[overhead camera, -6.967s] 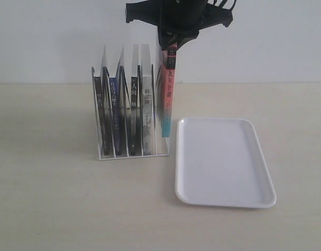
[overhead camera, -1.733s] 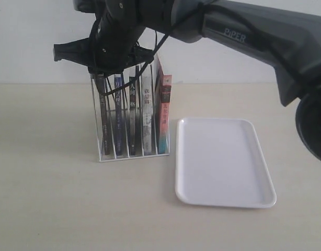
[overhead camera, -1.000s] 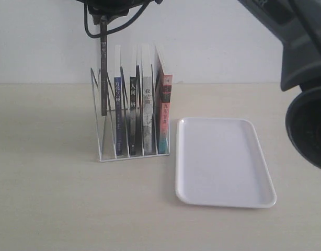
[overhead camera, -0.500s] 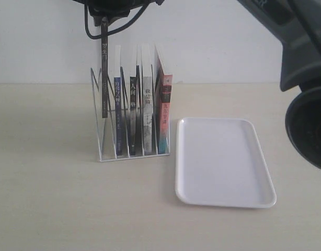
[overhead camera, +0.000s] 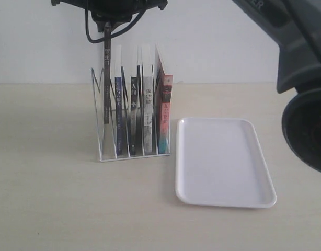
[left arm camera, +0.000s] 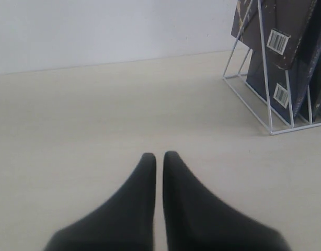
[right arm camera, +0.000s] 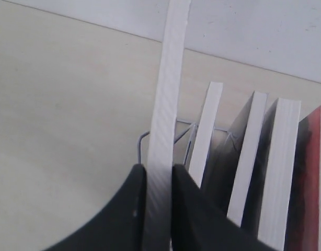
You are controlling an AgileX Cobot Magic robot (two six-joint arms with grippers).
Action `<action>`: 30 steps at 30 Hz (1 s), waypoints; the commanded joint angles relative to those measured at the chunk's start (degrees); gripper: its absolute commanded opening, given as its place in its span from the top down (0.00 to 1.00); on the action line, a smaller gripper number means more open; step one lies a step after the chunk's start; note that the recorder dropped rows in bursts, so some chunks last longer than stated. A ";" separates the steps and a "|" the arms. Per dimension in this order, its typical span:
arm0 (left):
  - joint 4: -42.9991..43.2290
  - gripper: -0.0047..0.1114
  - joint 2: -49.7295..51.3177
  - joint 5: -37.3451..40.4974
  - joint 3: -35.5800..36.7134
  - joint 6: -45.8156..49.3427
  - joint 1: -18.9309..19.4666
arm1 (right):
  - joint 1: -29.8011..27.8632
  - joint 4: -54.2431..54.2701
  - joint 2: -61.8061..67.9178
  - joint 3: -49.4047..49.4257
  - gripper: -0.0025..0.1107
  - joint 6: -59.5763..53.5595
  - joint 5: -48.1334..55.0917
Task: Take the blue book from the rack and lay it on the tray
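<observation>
Pale beige worktop (overhead camera: 56, 209) against a plain white wall. Toward the back, small white wire rack (overhead camera: 129, 157) with slanted upright dividers. Just beside it, on the right of the exterior view and not touching, flat white plastic tray (overhead camera: 223, 162) with rounded corners and a shallow raised rim.

Reaching across from the right, dark grey right arm (overhead camera: 286, 31), its right claw (right arm camera: 159, 172) clamped on the white page edge of a thin dark-spined book (overhead camera: 106, 78). Held upright and raised partway out of the rack's leftmost slot, lower end hanging between the wires, clear of the base.

Thin blue book (overhead camera: 118, 97), deep blue spine with white characters, upright in the next slot, just beside the raised one and in neither claw. Further along toward the tray: black-spined book (overhead camera: 133, 104), pale grey-spined book (overhead camera: 148, 110), then pink-and-teal-spined book (overhead camera: 164, 112) in the end slot nearest the tray.

Left claw (left arm camera: 159, 157) low over the worktop, apart from the rack, fingers drawn together with only a thin slit between, gripping nothing.
</observation>
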 commanded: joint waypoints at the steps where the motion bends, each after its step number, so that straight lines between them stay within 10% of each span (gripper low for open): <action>1: -0.14 0.92 -0.18 -0.91 -0.19 0.13 0.11 | -0.06 -1.66 2.75 -0.35 0.98 -0.04 0.91; 11: -0.14 0.92 -0.18 -0.91 -0.19 0.13 0.11 | -0.06 -1.63 7.14 -0.35 0.97 -1.58 0.91; 18: -0.14 0.92 -0.18 -0.91 -0.19 0.13 0.11 | -0.06 2.89 6.10 -0.35 0.53 -2.72 -0.53; 30: -0.14 0.92 -0.18 -0.91 -0.19 0.13 0.11 | -0.18 -4.17 -0.92 -0.35 0.53 1.29 0.91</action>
